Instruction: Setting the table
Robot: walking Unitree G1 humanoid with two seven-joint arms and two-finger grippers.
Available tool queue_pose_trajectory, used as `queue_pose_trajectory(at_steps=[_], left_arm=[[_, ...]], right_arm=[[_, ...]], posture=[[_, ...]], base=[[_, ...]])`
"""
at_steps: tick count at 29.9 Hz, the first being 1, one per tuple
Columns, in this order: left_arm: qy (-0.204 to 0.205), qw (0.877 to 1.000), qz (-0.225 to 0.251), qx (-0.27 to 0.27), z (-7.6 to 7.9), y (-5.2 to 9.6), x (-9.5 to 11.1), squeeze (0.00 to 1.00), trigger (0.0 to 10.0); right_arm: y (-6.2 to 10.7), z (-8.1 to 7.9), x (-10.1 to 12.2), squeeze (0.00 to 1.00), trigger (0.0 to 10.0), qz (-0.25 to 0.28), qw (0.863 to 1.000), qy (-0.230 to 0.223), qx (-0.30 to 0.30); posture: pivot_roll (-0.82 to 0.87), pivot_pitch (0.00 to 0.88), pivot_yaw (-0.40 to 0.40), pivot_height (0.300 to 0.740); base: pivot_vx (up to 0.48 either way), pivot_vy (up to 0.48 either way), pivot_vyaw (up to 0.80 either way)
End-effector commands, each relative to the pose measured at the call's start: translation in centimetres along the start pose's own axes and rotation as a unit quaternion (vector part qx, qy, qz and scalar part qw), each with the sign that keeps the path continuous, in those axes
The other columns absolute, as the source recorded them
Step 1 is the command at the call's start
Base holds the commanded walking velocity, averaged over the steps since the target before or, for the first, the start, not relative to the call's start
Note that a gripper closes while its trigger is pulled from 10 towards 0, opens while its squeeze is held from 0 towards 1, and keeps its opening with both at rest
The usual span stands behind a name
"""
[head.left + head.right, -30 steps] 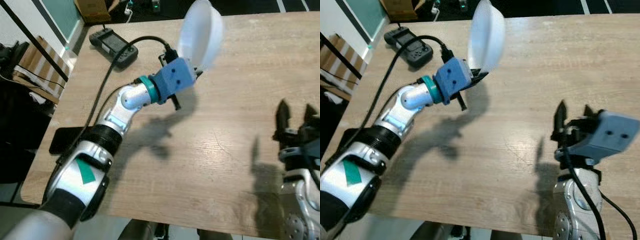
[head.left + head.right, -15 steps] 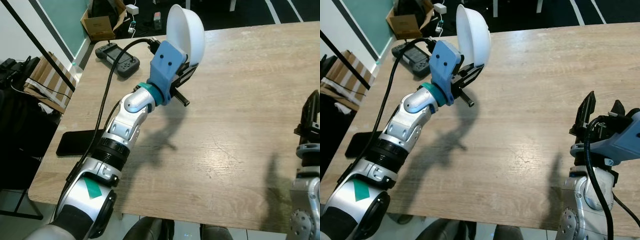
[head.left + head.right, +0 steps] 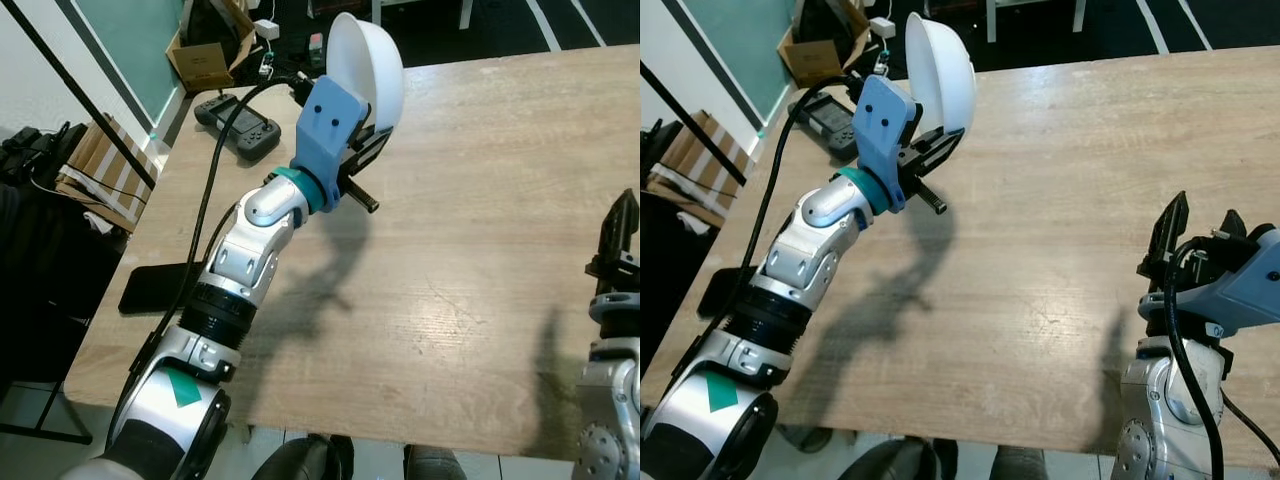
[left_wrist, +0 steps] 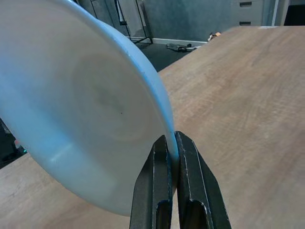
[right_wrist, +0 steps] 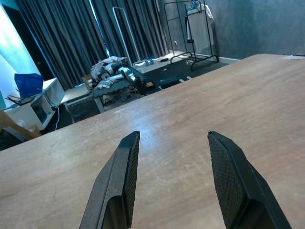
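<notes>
A white bowl (image 3: 368, 68) is held up on edge above the left part of the wooden table (image 3: 480, 180). My left gripper (image 3: 368, 140) is shut on the bowl's rim, and in the left wrist view its two black fingers (image 4: 169, 188) pinch the rim of the bowl (image 4: 81, 105). My right gripper (image 3: 1200, 240) hovers over the table's near right part, open, with nothing between its fingers (image 5: 116, 191).
A black game controller (image 3: 238, 122) lies at the table's far left corner and a black phone (image 3: 158, 288) lies near its left edge. A taped cardboard package and a cardboard box (image 3: 205, 62) stand on the floor to the left.
The camera has pulled back and shifted. My left gripper has turned the bowl from tilted to the right to more upright and lifted it a little. The right gripper stays open.
</notes>
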State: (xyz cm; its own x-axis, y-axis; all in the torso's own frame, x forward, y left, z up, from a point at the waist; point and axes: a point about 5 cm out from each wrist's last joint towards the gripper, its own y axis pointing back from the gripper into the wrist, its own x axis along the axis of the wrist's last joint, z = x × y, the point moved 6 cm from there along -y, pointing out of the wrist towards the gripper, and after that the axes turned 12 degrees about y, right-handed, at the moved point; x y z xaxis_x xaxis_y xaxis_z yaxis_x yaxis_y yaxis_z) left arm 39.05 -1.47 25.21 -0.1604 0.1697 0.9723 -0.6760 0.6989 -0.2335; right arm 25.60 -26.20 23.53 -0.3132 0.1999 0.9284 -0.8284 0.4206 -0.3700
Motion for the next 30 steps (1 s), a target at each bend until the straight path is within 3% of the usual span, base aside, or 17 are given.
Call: queue_pose_trajectory(at_steps=[1,30], left_arm=[[0.002,1.0,-0.005,0.009,-0.58,0.54,-0.27,0.0,10.0],[0.008,1.0,-0.011,0.004,0.35,0.49,0.09,0.0,10.0]], right_arm=[[0.24,0.2,-0.42,0.0,10.0,-0.007,1.0,0.001,-0.006],[0.52,0.55,-0.63,0.0,10.0,-0.011,1.0,0.012,-0.008]], posture=[[-0.12,0.002,0.251,0.74],[-0.13,0.011,0.254,0.74]], base=[[-0.307,0.0,0.0],[-0.287,0.0,0.0]])
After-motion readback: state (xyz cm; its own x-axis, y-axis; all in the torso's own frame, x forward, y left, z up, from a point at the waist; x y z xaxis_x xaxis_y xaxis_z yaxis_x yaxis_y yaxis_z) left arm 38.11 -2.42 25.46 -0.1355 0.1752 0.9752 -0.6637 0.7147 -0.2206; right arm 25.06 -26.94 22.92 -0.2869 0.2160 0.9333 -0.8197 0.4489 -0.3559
